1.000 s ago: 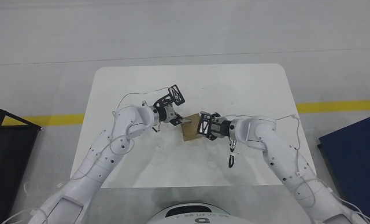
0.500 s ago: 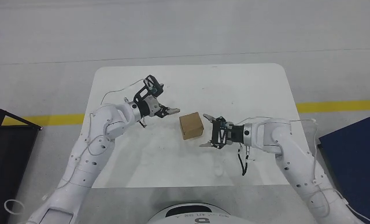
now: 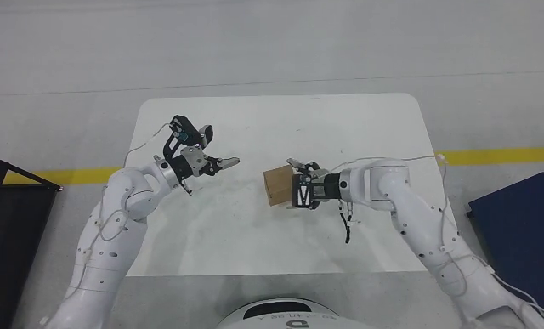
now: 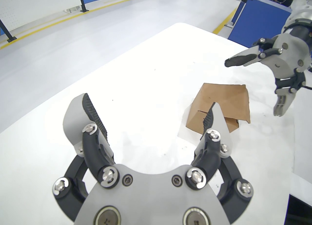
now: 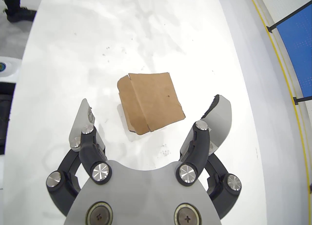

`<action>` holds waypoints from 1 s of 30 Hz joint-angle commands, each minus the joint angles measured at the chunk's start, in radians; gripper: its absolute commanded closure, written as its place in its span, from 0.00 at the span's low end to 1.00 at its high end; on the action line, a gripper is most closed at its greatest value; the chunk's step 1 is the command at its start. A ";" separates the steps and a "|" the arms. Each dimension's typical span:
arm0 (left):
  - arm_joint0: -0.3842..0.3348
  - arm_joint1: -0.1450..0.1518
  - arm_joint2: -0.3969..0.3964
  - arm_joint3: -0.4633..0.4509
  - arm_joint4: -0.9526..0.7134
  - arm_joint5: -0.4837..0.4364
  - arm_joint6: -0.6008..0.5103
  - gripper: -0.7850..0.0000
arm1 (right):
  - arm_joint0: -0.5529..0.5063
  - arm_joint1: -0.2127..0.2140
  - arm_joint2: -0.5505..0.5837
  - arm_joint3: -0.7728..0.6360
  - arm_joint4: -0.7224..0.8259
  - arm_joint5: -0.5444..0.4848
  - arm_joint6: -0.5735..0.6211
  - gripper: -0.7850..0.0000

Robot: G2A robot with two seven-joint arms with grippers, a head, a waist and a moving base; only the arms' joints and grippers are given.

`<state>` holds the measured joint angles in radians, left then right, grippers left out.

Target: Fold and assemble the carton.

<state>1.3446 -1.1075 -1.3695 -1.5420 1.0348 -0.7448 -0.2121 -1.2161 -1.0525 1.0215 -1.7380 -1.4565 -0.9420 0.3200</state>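
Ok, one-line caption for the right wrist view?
Open right tool faces the brown carton lying partly folded on the white table.

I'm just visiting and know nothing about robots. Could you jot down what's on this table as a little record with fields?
Surface: white table
Object: one brown carton, lying near the table's middle
Carton state: partly folded, not held; one end seems not closed
Left pincer: open, apart from the carton, holding nothing
Right pincer: open, close by the carton, not gripping it
Job status: assembly looks unfinished
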 commanded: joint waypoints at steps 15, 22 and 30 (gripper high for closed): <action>0.000 0.000 0.000 0.000 0.000 0.000 0.000 0.00 | 0.094 -0.026 -0.093 0.052 0.017 0.054 0.076 1.00; 0.000 0.000 0.000 0.000 0.000 0.000 0.000 0.00 | 0.079 -0.023 -0.081 0.035 0.009 0.084 0.046 1.00; 0.000 0.000 0.000 0.000 0.000 0.000 0.000 0.00 | 0.009 -0.017 -0.062 -0.039 -0.039 0.207 0.025 0.41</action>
<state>1.3446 -1.1074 -1.3695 -1.5419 1.0346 -0.7450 -0.2120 -1.1962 -1.0696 0.9581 -1.7648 -1.4893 -0.7570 0.3487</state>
